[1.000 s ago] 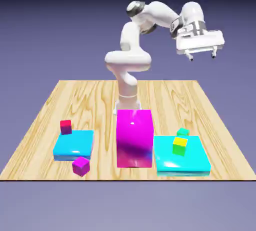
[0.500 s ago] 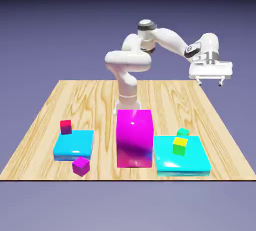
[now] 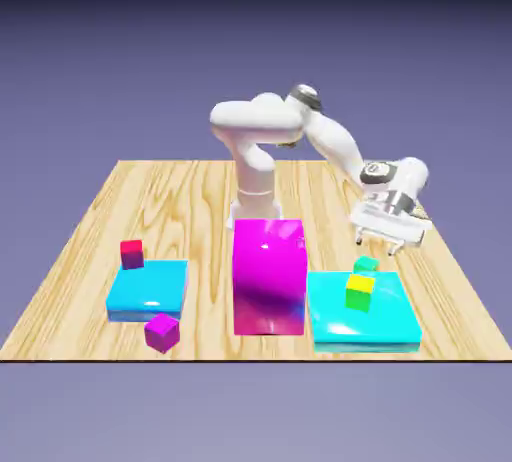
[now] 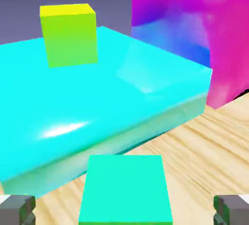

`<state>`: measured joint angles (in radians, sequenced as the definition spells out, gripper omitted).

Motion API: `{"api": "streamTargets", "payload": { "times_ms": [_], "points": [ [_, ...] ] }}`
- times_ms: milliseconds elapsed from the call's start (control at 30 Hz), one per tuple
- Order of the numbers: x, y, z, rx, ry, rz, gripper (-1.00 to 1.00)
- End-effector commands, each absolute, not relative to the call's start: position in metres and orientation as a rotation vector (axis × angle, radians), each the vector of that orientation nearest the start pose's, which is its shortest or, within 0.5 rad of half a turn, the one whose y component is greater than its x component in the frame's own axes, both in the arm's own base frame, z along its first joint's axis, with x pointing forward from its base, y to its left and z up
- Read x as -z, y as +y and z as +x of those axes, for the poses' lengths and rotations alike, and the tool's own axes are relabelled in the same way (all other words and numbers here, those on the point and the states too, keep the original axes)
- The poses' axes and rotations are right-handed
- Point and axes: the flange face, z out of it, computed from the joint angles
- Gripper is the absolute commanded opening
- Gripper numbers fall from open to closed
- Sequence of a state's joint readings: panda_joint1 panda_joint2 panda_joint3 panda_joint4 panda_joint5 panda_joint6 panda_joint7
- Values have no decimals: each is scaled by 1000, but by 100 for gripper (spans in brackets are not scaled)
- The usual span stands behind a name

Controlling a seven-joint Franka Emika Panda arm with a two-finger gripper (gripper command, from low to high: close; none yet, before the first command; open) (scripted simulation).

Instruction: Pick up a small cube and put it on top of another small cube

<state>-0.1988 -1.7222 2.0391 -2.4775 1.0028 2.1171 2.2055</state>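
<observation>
We are on the approach: our gripper (image 3: 391, 246), jaws wide apart, hovers above the tiny plain emerald-green cube (image 4: 125, 190) on the wooden table (image 3: 150, 210) (beside the cyan slab (image 4: 97, 102)). Next we must descend and close.

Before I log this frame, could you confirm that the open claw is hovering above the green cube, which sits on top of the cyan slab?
Not quite: the green cube sits on the wooden table, beside the cyan slab, not on it, as the hand view shows. The open claw does hover above it.
</observation>
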Motion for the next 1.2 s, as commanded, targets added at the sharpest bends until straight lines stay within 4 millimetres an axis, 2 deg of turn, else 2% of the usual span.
{"api": "streamTargets", "payload": {
  "times_ms": [0,67,100,133,233,267,433,567,700,833,900,1100,1133,1167],
  "points": [
    [-95,348,172,1511,1739,-2025,0],
    [-76,336,187,1512,1741,-2023,0],
    [-76,336,187,1512,1741,-2023,-100],
    [-76,336,187,1512,1741,-2023,-100],
    [-114,358,157,1512,1740,-2024,-100],
    [-125,361,156,1511,1736,-2026,-100],
    [-161,356,204,1504,1684,-2049,-100],
    [-188,344,245,1497,1645,-2067,-100],
    [-214,324,287,1487,1608,-2082,-100],
    [-238,295,326,1473,1574,-2092,-100],
    [-240,292,329,1471,1572,-2093,-100],
    [-195,272,366,1472,1571,-2093,-100],
    [-194,271,366,1471,1572,-2093,-100],
    [-194,271,366,1471,1572,-2093,100]
  ]
}}
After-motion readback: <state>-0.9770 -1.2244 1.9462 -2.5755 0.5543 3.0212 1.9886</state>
